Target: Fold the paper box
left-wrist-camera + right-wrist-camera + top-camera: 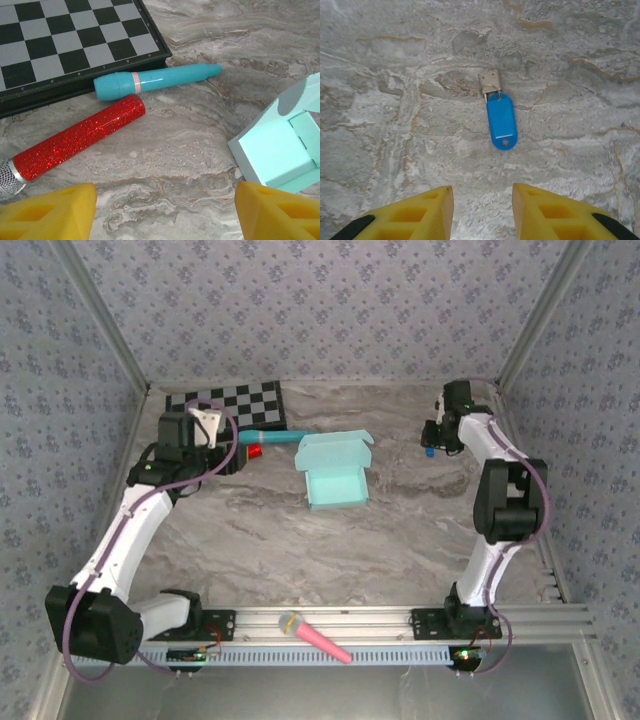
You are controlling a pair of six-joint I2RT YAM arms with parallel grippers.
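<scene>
- The paper box (335, 472) sits on the worktop (300, 550), lid open.
- Left gripper (165, 200): released, spread wide, empty.
- Right gripper (482, 200): released, narrower gap, empty, near a blue key tag (501, 120).

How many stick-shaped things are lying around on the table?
3: a teal pen beside the checkerboard, a red glitter microphone next to it, and a pink microphone on the metal rail at the near edge. More could hide behind the arms.

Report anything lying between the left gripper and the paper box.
Nothing visible: in the left wrist view, bare marble runs from the open left gripper to the paper box. The red microphone and teal pen lie aside, nearer the checkerboard.
</scene>
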